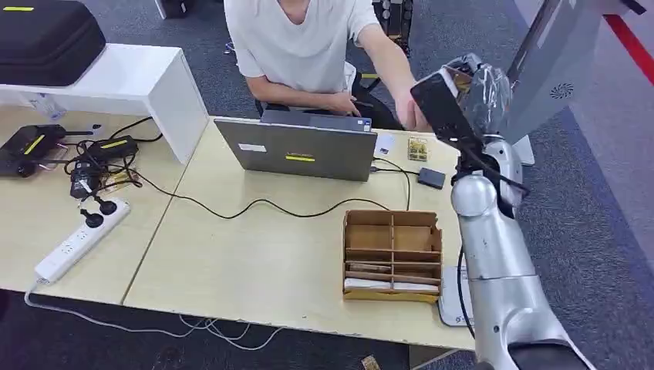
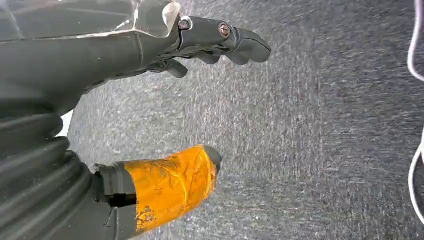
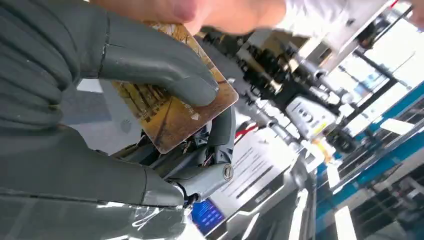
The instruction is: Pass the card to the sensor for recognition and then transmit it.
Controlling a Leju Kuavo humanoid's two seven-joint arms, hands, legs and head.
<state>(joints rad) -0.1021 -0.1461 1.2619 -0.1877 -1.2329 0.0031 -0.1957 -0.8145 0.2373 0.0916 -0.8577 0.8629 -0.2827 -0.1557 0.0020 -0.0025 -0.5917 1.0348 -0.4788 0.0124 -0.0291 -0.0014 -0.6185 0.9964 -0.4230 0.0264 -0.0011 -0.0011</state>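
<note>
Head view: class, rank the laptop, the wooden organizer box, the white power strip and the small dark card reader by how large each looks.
1. laptop
2. wooden organizer box
3. white power strip, slimmer, though nearly as long as the box
4. small dark card reader

On the table, the laptop stands behind the wooden organizer, the power strip lies far left, and a person sits beyond.

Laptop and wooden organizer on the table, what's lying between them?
In the head view, a black cable snakes across the bare tabletop between the laptop and the wooden organizer. Nothing else lies there.
</note>
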